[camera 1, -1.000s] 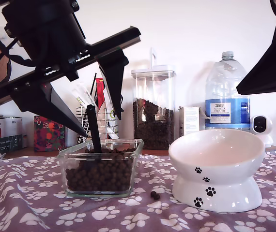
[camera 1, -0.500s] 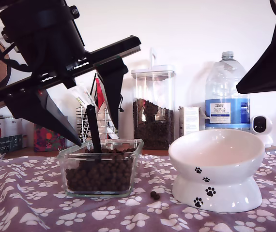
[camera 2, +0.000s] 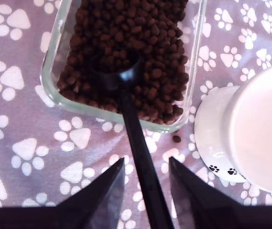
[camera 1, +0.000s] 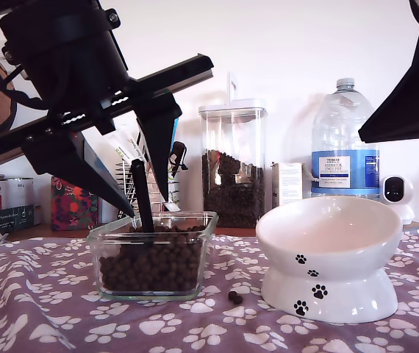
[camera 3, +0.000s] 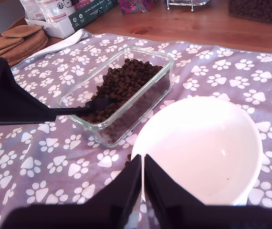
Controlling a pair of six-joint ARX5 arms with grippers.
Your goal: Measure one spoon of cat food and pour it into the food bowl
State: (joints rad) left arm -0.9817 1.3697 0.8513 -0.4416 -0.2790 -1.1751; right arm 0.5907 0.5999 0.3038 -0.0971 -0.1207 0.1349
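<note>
The black spoon (camera 2: 126,102) stands with its cup buried in the cat food (camera 2: 141,43) inside a square clear glass dish (camera 1: 153,254). Its handle (camera 1: 142,193) leans up out of the dish. My first gripper (camera 2: 146,161) is open, one finger on each side of the handle with a small gap on both sides; in the exterior view my first gripper (camera 1: 145,202) reaches down from the upper left. The white food bowl (camera 1: 331,254) with paw prints stands on the exterior view's right and holds nothing. Over its near rim (camera 3: 198,102) hangs my second gripper (camera 3: 142,160), shut on nothing.
Two stray pellets (camera 1: 235,297) lie on the purple paw-print cloth (camera 1: 48,316) between dish and bowl. Behind stand a tall clear kibble container (camera 1: 233,165), a water bottle (camera 1: 345,143), a small white camera (camera 1: 396,191), a wire rack (camera 1: 125,184) and boxes (camera 1: 4,209).
My first gripper's fingers have drawn closer together around the spoon handle. The spoon, dish and bowl have not moved, nor has the black arm part at the exterior view's upper right.
</note>
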